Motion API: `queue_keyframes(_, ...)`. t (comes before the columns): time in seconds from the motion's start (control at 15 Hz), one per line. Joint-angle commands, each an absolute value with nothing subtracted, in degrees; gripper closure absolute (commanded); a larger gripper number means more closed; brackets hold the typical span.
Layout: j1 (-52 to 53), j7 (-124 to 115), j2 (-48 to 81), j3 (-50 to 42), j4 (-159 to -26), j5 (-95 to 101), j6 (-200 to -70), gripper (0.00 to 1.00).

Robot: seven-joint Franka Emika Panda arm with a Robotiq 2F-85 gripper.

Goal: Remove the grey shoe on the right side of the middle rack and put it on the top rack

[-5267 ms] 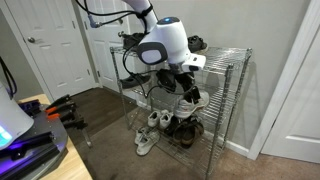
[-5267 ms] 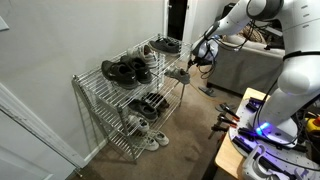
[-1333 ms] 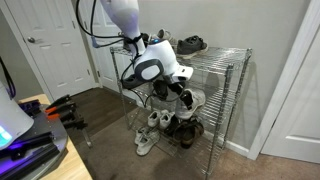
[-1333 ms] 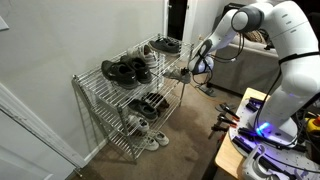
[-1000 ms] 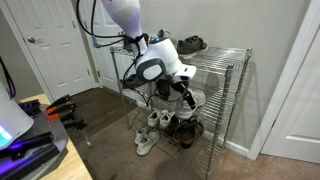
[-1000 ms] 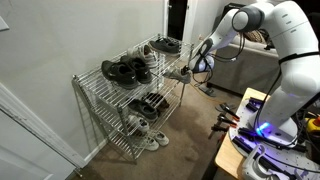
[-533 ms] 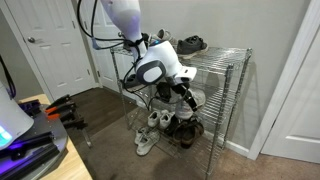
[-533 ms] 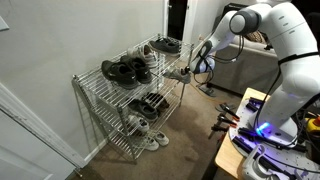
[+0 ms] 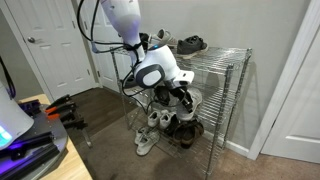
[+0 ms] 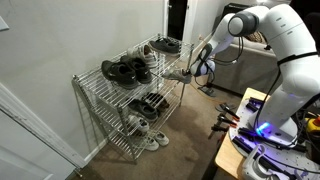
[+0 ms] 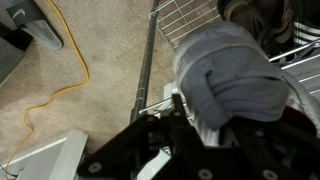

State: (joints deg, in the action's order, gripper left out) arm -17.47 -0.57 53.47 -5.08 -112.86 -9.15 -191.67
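The grey shoe (image 11: 235, 70) fills the wrist view, pale with a white sole, lying on the wire grid of the middle rack (image 11: 190, 20). My gripper (image 11: 235, 102) straddles one wall of it, with one dark finger inside its opening and one outside. In both exterior views the gripper (image 9: 186, 97) (image 10: 188, 72) reaches into the end of the chrome shelf at middle-tier height. There the grey shoe (image 9: 193, 98) shows just past the fingers. Above it is the top rack (image 9: 218, 58) (image 10: 150, 60).
Black shoes (image 10: 125, 71) and another dark shoe (image 9: 190, 43) sit on the top rack. White sneakers (image 9: 150, 125) and dark shoes occupy the lowest tier. A shelf post (image 11: 145, 70) stands beside the gripper. A yellow cable (image 11: 75, 60) lies on the carpet. A desk (image 9: 30, 140) is nearby.
The jaws have drawn in from wide open onto the grey shoe. The arm has edged slightly lower and in toward the middle tier; the shoe stays on the rack.
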Motion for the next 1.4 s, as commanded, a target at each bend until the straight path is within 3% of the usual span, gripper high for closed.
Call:
queue_keyframes(0.0,-16.8,-1.1,53.5,-6.2,-114.3,-7.3,-192.6,0.94)
queue_keyframes(0.87,-4.9,-0.5,46.8,-19.4,-125.5,-8.3,-190.3,0.94)
queue_keyframes(1.33,9.4,-0.5,39.7,-35.3,-136.2,-7.9,-182.2,0.94)
